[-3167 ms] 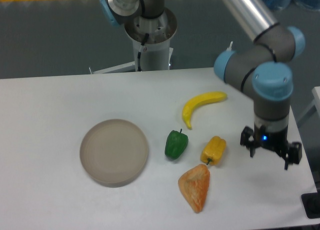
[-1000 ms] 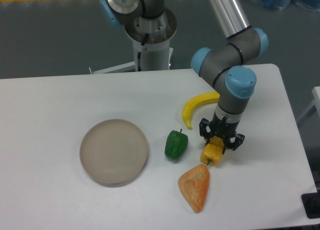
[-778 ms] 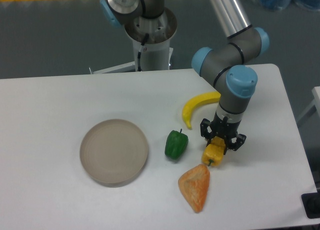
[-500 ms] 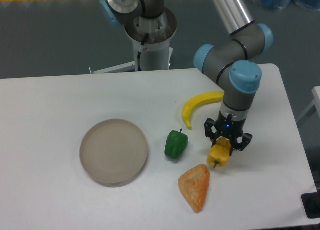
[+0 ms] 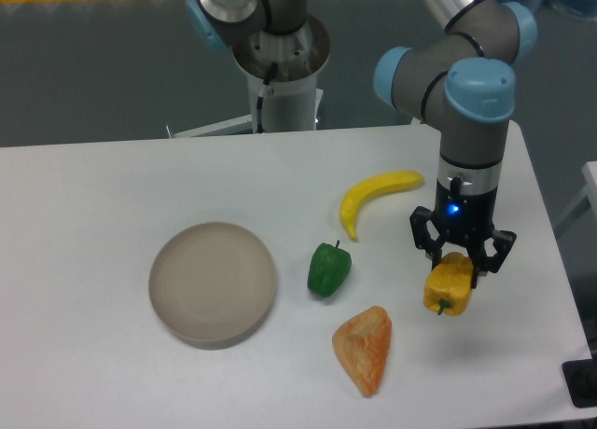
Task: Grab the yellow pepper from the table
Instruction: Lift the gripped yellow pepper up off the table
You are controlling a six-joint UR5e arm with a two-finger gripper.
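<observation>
The hand [image 5: 462,261] points down at a slant over the right part of the white worktop [image 5: 93,373] and is clenched on the upper end of the yellow pepper [image 5: 448,285], one black finger on each side. The pepper hangs below the fingers, stem end downward, to the right of and a little above the orange-tan bread wedge [image 5: 364,348] and apart from it. Its underside is clear of the surface. A blue light shows on the wrist above the fingers. The banana [image 5: 373,196] lies to the upper left of the hand. The green pepper [image 5: 328,268] sits left of it, beside a round grey plate [image 5: 213,283].
</observation>
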